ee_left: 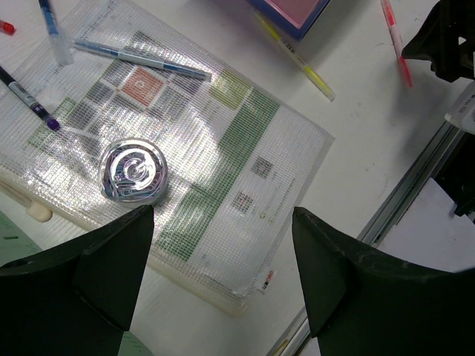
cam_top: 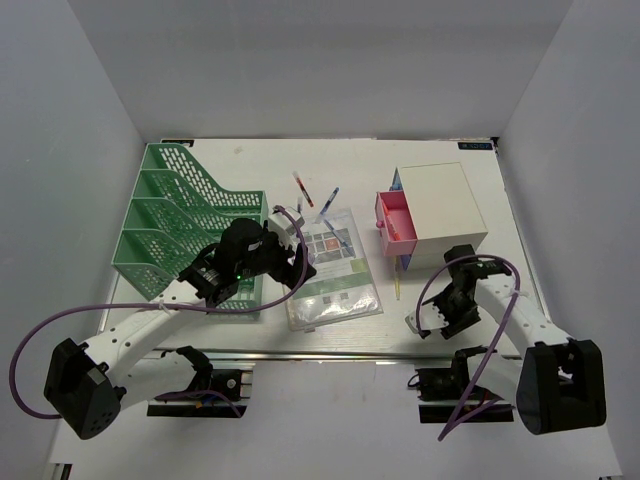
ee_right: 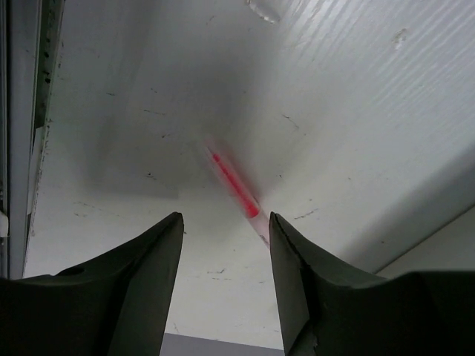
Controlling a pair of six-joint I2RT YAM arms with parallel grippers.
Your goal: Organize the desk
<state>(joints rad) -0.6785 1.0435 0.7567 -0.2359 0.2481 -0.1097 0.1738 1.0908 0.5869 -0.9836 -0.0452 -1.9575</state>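
Observation:
The white desk [cam_top: 350,165] holds a clear mesh pouch [cam_top: 335,270] at its middle. My left gripper [cam_top: 295,265] hovers open over the pouch's near left part. In the left wrist view the left gripper [ee_left: 223,222] has nothing between its fingers, and the pouch [ee_left: 245,148] carries a round shiny tin [ee_left: 133,172] and a blue pen [ee_left: 141,59]. My right gripper [cam_top: 430,322] is low at the desk's near right. In its wrist view the right gripper [ee_right: 223,222] is open, and a blurred red pen [ee_right: 236,185] lies on the desk [ee_right: 334,89] just ahead of its fingertips.
A green mesh file rack [cam_top: 185,220] stands at the left, beside my left arm. A white box [cam_top: 445,205] with a pulled-out pink drawer [cam_top: 395,220] sits at the back right. A yellow pen [cam_top: 400,280] lies in front of the box. Loose pens [cam_top: 302,190] lie behind the pouch. An aluminium rail [cam_top: 330,352] runs along the near edge.

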